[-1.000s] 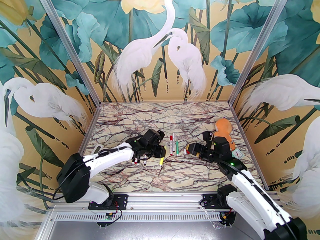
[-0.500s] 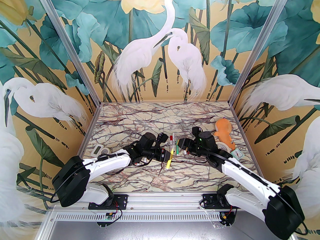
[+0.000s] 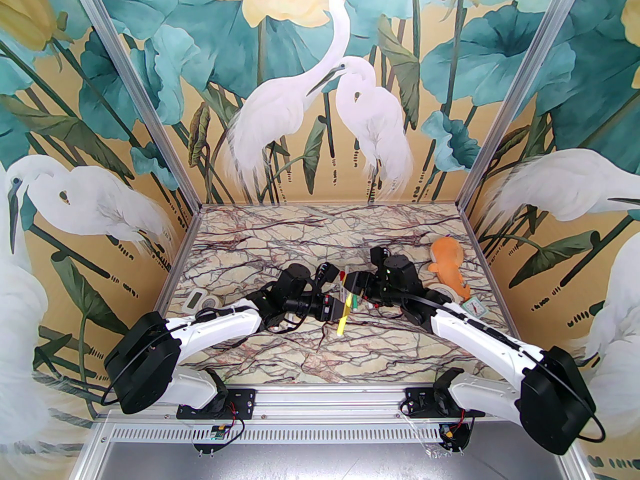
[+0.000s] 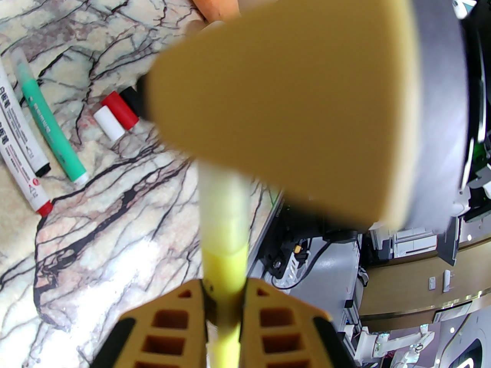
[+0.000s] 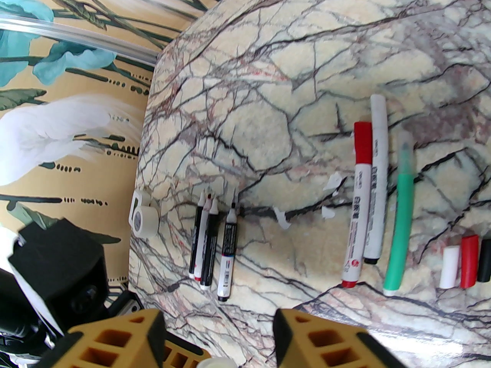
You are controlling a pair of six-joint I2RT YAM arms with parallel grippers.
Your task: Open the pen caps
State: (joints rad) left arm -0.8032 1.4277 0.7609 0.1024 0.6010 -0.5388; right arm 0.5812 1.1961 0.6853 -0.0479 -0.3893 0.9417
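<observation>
My left gripper (image 4: pixel 224 309) is shut on the barrel of a yellow pen (image 4: pixel 224 266), held above the table. The pen's paler cap (image 4: pixel 222 205) points toward my right gripper (image 3: pixel 350 288), whose blurred tan finger covers the cap's tip. In the right wrist view my right gripper (image 5: pixel 218 328) is open, the whitish cap end (image 5: pixel 216 362) low between its fingers and touching neither. Loose white (image 5: pixel 449 266), red (image 5: pixel 468 261) and black (image 5: pixel 485 261) caps lie together. A red-capped pen (image 5: pixel 358 201), a white pen (image 5: pixel 376 190) and a green pen (image 5: pixel 401 213) lie side by side.
Several uncapped pens (image 5: pixel 211 243) lie near a tape roll (image 5: pixel 145 220) at the table's left. An orange plush toy (image 3: pixel 446 263), another tape roll (image 3: pixel 442 290) and a small clock (image 3: pixel 477 308) sit at the right. Both grippers meet mid-table.
My left gripper lifted the yellow pen and carried it right. The right arm swung left from beside the plush toy to meet it, its jaws narrowing.
</observation>
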